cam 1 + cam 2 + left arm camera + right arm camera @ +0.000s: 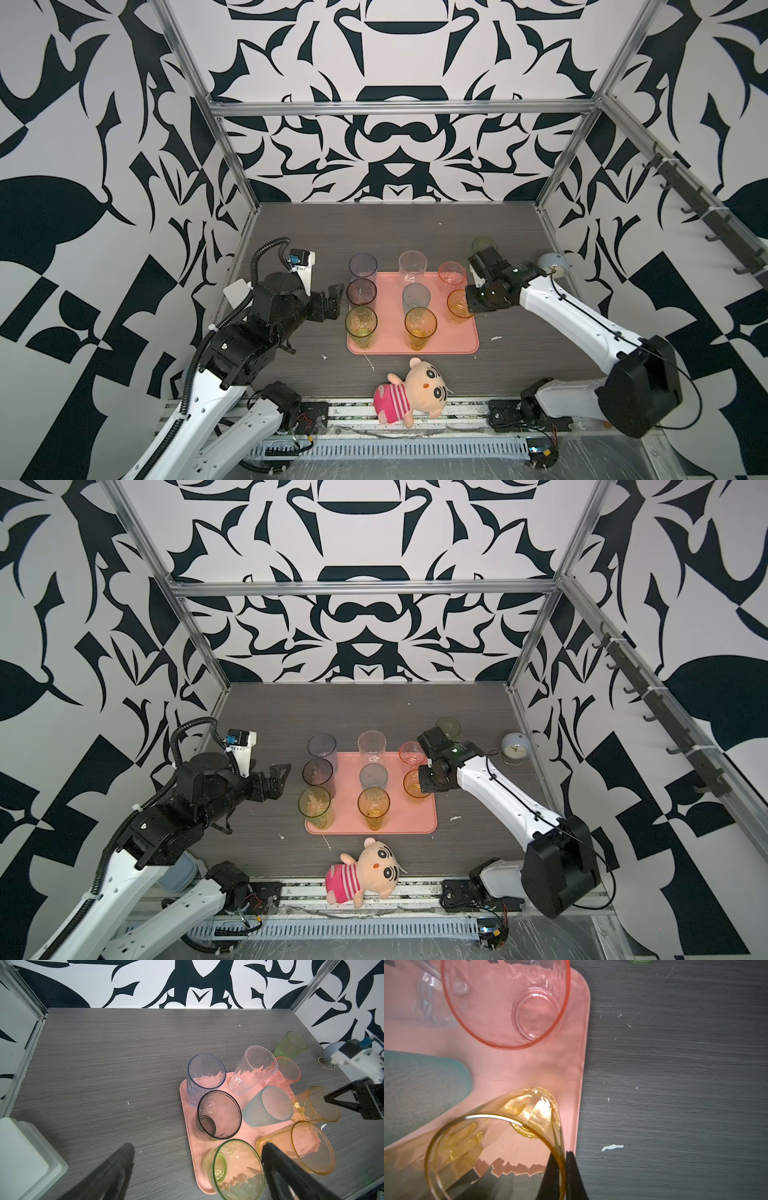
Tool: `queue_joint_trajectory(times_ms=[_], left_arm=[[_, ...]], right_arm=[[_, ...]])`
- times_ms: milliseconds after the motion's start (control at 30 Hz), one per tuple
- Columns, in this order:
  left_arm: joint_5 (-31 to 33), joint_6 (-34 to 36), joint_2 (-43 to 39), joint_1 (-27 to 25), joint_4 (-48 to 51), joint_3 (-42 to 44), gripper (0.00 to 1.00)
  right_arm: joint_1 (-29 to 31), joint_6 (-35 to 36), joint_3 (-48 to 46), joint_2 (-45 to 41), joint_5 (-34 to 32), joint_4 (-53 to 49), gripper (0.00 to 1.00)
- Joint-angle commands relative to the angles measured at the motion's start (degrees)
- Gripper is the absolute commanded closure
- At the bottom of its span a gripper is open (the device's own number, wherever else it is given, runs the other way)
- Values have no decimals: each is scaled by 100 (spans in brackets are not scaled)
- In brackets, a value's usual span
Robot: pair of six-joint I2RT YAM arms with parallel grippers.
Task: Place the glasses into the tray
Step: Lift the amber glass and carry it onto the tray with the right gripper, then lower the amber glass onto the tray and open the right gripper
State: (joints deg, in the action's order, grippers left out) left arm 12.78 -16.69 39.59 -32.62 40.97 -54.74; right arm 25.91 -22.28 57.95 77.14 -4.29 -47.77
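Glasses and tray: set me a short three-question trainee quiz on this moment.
1. How many glasses are in the tray?
2. The right gripper is shut on which glass? A: pink. B: the amber glass at the tray's right edge. C: teal.
3. True or false: the green glass stands on the table, outside the tray.
Key: 1 seven; 2 B; 3 true.

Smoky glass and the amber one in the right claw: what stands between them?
Only the teal glass, standing on the tray; both top views show it.
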Motion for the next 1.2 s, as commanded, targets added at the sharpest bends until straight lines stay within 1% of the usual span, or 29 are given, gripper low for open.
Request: queue_joint_trajectory(times_ms=[0,267,567,867,967,1033,1067,1167], left_arm=[[-38,-58,5,25,-18,34,0],[-9,-63,-69,23,-27,56,0],[-13,-63,-75,28,-12,52,1],[-23,-63,-81,28,-10,52,1],[-46,-63,-72,28,-15,51,1],[-36,-63,-65,28,-6,51,1],[-37,-63,-66,28,-10,55,0],[-38,-71,-66,28,-10,52,1]], right_arm=[[10,39,-101,-26,-102,488,100],[10,16,-164,313,-133,629,100],[10,-31,-10,707,-168,447,100],[10,-57,117,770,-264,386,99],[10,-60,171,722,-359,325,90],[10,-58,179,635,-389,332,78],[10,-57,186,590,-377,341,74],[10,8,254,493,-328,311,69]])
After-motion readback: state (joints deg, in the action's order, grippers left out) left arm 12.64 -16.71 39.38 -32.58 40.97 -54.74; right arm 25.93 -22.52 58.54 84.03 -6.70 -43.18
